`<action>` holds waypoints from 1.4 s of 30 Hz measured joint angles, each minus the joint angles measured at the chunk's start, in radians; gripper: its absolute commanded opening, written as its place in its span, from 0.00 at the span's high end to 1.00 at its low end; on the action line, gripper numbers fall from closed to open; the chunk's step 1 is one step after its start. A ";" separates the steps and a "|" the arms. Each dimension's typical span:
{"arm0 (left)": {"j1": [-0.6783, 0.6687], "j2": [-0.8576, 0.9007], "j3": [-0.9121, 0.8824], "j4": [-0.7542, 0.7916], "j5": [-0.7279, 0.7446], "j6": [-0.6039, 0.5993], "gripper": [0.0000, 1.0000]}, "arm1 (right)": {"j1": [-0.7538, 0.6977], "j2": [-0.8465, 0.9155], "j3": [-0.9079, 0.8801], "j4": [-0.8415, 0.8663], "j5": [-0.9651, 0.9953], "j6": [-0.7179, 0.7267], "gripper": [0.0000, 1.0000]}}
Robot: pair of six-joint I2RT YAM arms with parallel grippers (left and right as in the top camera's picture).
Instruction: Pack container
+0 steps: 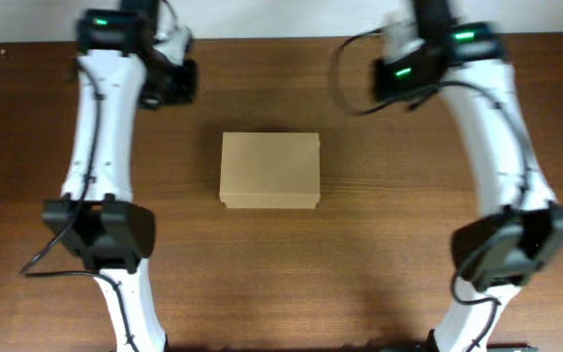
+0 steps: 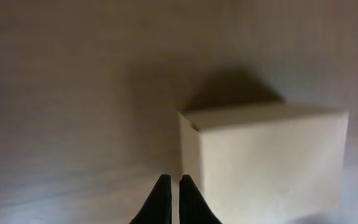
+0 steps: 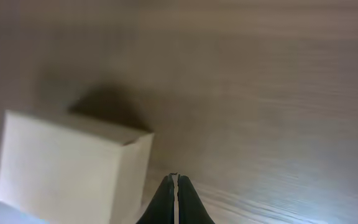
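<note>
Tan cardboard container [image 1: 270, 170], between left pincer [image 2: 173, 179] and right pincer [image 3: 174, 178], touching neither, both pinched together

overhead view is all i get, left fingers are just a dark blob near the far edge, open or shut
Observer: The left wrist view shows the left gripper shut, with nothing between the fingers.
Operator: and the right one
Observer: The right gripper is shut too. It is empty and hangs over bare table.
Operator: what does the left camera see ahead
Observer: It sees the container from above at an angle, apart from the fingers. The two walls that show are plain, with no flap open.
</note>
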 measured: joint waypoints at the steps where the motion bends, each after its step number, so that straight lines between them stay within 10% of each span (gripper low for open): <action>1: 0.024 0.000 0.018 0.010 0.000 -0.006 0.91 | -0.054 -0.010 0.009 -0.009 -0.034 0.006 0.96; 14: 0.191 0.000 0.037 0.082 0.004 -0.046 0.70 | -0.311 -0.018 0.011 -0.047 -0.180 0.019 0.92; 29: 0.215 0.000 0.068 0.009 -0.077 -0.022 0.77 | -0.344 -0.018 0.038 -0.098 -0.122 -0.054 0.96; 38: 0.215 -0.090 0.229 0.011 -0.202 0.056 0.67 | -0.342 -0.143 0.342 -0.095 -0.078 -0.097 0.94; 40: 0.215 -0.141 0.244 0.014 -0.210 0.069 0.55 | -0.341 -0.210 0.410 -0.090 -0.077 -0.098 0.94; 42: 0.215 -0.191 0.254 0.014 -0.216 0.074 0.02 | -0.340 -0.265 0.444 -0.090 -0.077 -0.100 0.65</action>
